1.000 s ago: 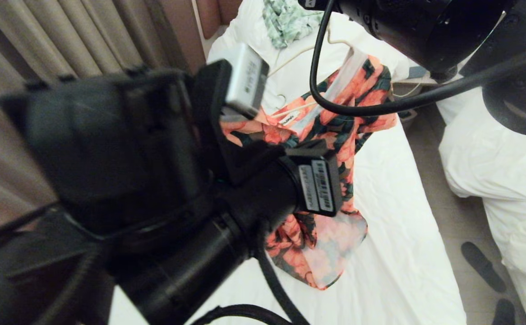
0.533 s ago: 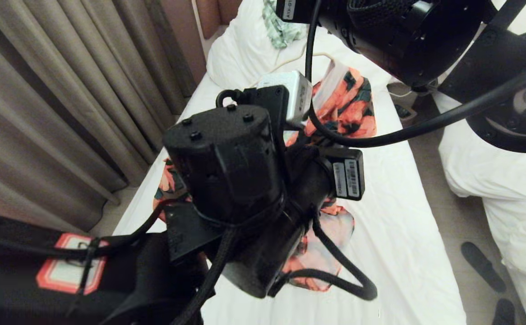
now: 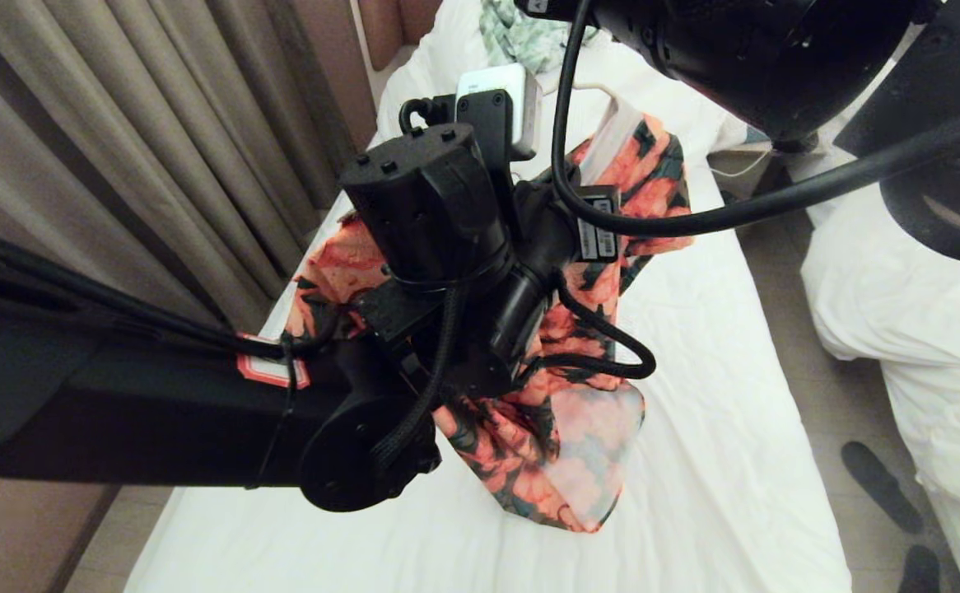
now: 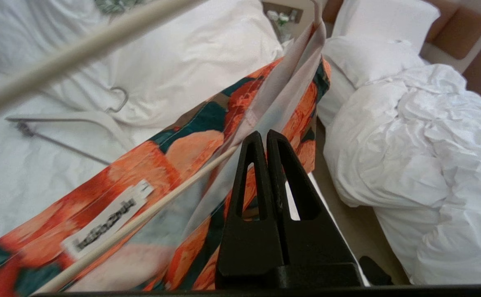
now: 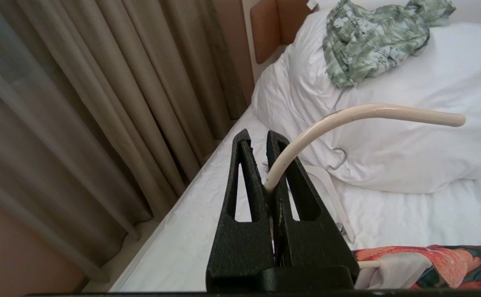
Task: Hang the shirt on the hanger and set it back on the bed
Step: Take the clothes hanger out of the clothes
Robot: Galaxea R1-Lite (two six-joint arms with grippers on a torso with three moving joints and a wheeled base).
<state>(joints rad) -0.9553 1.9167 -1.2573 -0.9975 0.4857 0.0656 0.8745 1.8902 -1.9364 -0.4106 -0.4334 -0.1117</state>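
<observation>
Two grippers are raised above the bed [image 3: 719, 395], and the shirt [image 3: 566, 445] is hung up between them over the flat white sheet. The left gripper [image 4: 266, 138] is seen with its black fingers pressed together; pale lining of the shirt runs right against them, but whether fabric is pinched cannot be told. The right gripper [image 5: 261, 138] is clamped on the hanger [image 5: 347, 117], whose cream hook curves up out of the closed fingers. In the left wrist view, the hanger's thin bar is threaded through the collar, just beside the white neck label [image 4: 106, 220]. The shirt's lower hem is draped onto the sheet. Further up the bed, a thicker white hanger [image 4: 79, 119] with a metal hook is laid against the bunched duvet [image 5: 409, 140], and a green leafy garment [image 5: 372, 37] is heaped on top. Beige curtains [image 3: 118, 148] are hung along the left side.
</observation>
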